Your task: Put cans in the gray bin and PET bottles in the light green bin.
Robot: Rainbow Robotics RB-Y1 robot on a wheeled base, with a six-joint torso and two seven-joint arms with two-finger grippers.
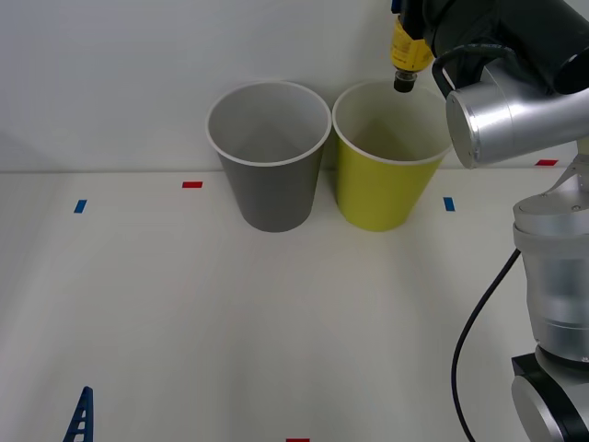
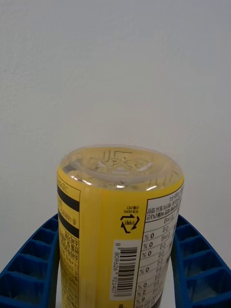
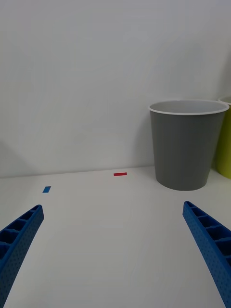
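Note:
The gray bin [image 1: 272, 189] [image 3: 185, 147] and the light green bin [image 1: 379, 195] [image 3: 224, 144] stand side by side at the back of the white table, gray on the left. My right gripper [image 2: 117, 226] is opening around the PET bottle [image 1: 408, 48] [image 2: 120, 211], yellow-wrapped and upside down. Its black cap [image 1: 404, 85] hangs just above the light green bin's rim, over the right half of its opening. Low at the front left, my left gripper [image 3: 111, 208] stands open and holds nothing; one of its blue fingers [image 1: 81, 416] shows there. Cans are out of view.
Small tape marks lie on the table: three red [image 1: 191, 184], two blue [image 1: 448, 203]. A white wall rises right behind the bins. My right arm's silver links [image 1: 515, 110] and a black cable [image 1: 474, 341] take up the right side.

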